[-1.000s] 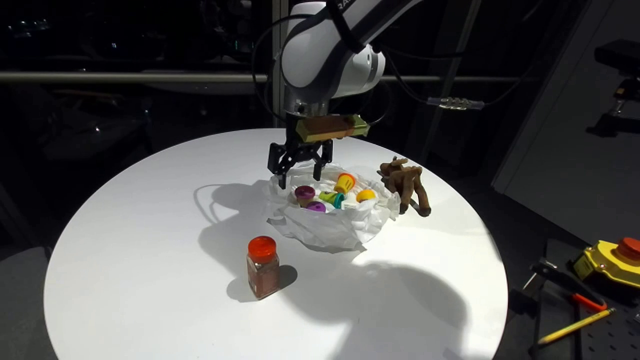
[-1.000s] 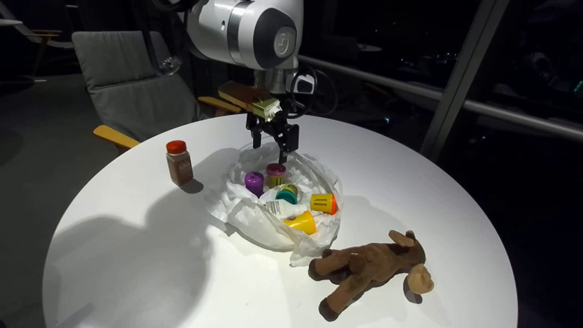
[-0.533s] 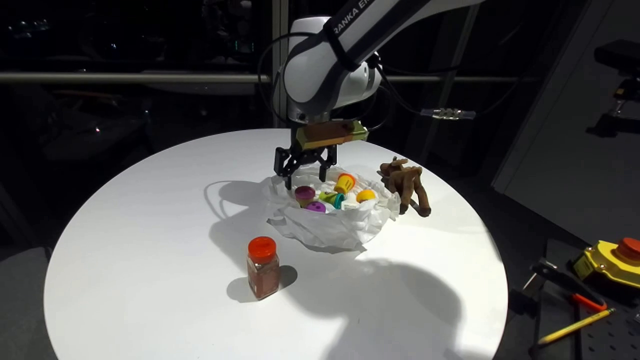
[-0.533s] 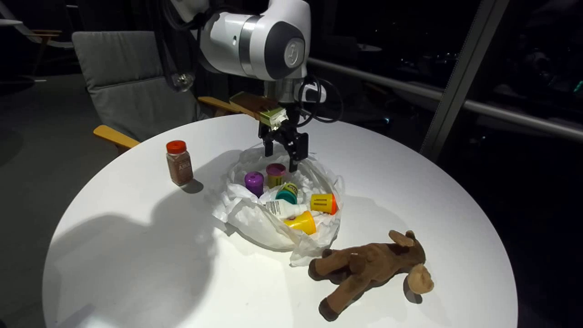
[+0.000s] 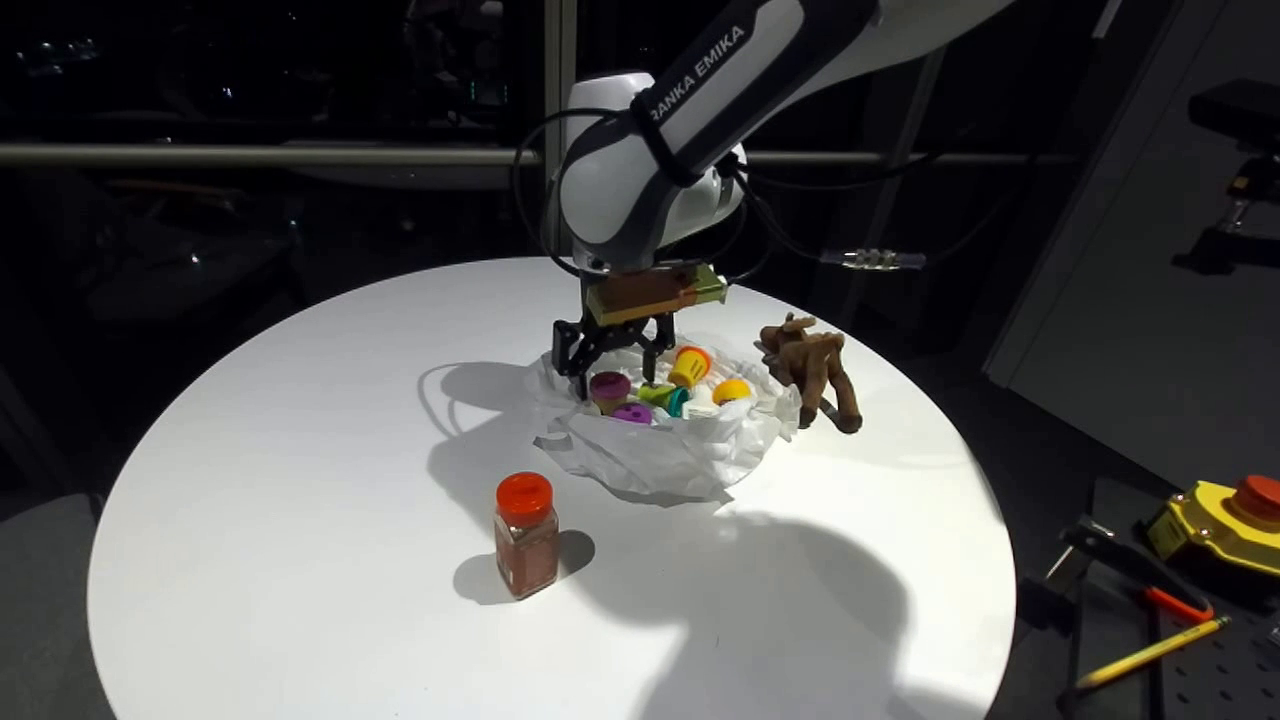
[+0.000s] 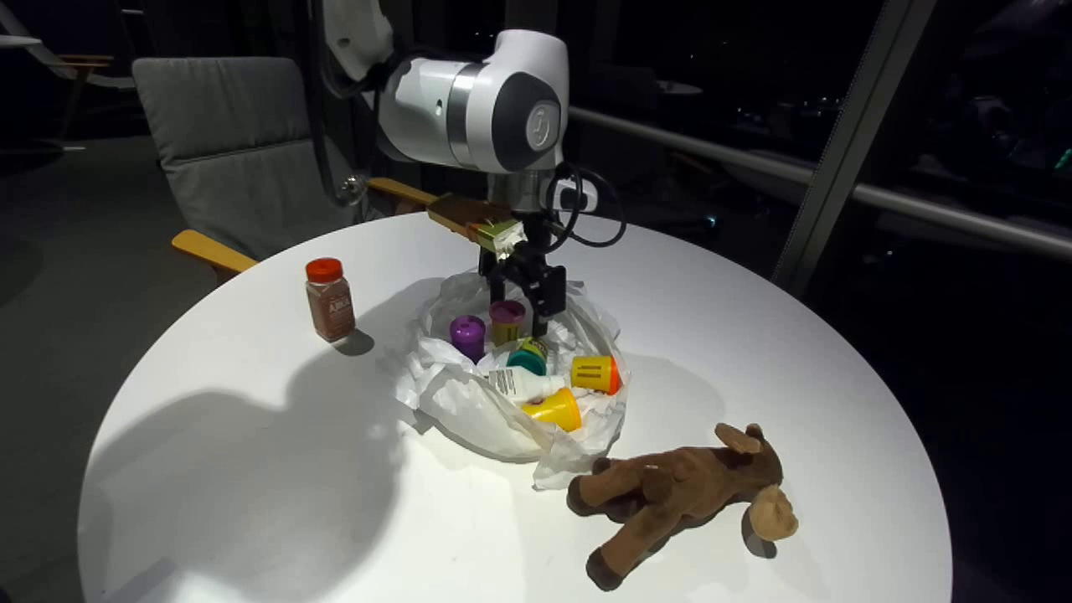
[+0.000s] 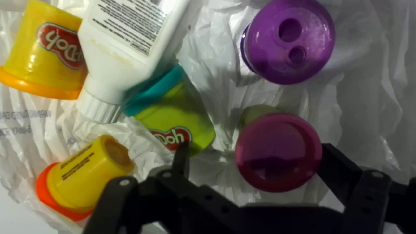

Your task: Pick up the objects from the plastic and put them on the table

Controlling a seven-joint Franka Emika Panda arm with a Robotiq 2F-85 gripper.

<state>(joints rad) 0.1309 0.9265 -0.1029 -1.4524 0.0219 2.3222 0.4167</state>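
The hand point(image 5: 616, 382) is dropping lower, spread wide, into the plastic bag point(image 5: 670, 458); it is now roughly bracketing the magenta-lidded tub point(image 7: 279, 152) standing inside, so a pick is probably nearing.

Over the last second the arm point(image 5: 610, 195) has come down, carrying the gripper point(image 5: 616, 383) lower and slightly right in both exterior views. Its fingertips point(image 6: 540, 325), earlier higher, now reach to either side of the maroon-lidded tub point(image 6: 506, 322) in the plastic point(image 5: 680, 455). Left of the plastic, the arm's shadow point(image 5: 485, 385) has slid right in an exterior view; the cable connector point(image 5: 873, 260) hangs lower.
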